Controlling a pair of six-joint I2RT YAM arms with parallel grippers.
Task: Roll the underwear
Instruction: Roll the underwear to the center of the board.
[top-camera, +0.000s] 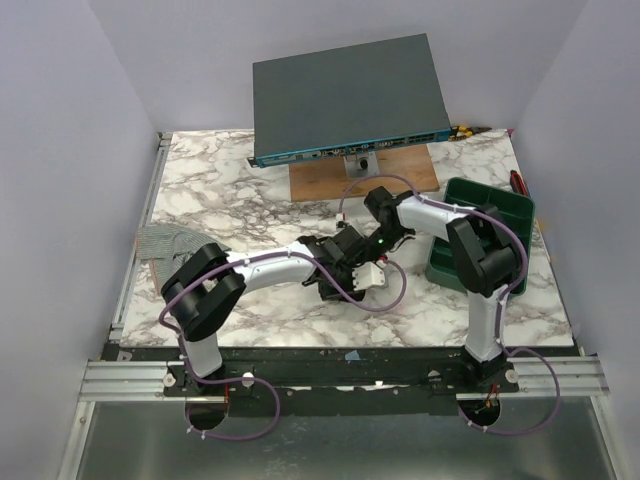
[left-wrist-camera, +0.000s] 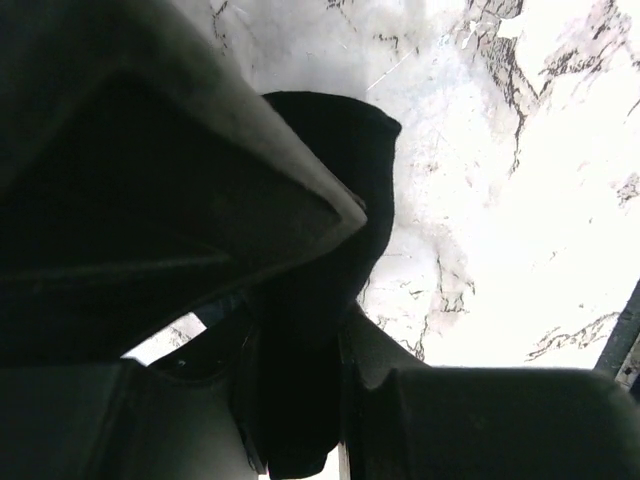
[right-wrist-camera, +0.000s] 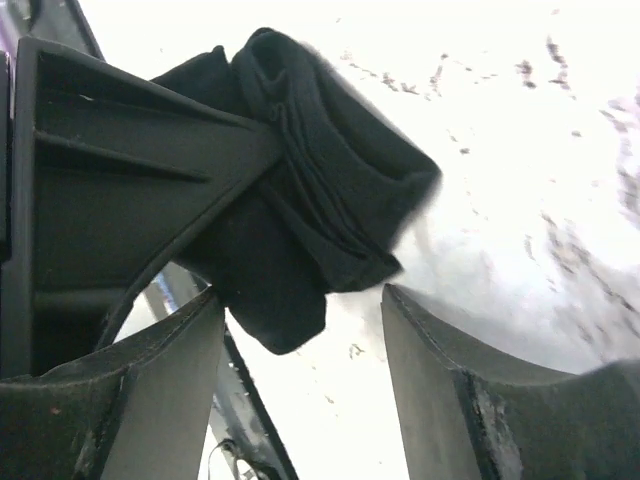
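Between the pinching fingers of the left gripper (left-wrist-camera: 295, 400) sits the black underwear (left-wrist-camera: 335, 190) (right gripper (right-wrist-camera: 300, 300) spread, just short of it).

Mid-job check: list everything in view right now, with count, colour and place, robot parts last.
underwear: one, black, bunched at the table's centre between the two grippers
cloth: one, grey patterned, at the table's left edge
bin: one, green, on the right side of the table
flat box: one, dark grey with a teal front edge, raised at the back
board: one, brown wood, under the flat box
table: one, white marble pattern
left gripper: one, black, shut on the underwear
right gripper: one, black, open, facing the underwear
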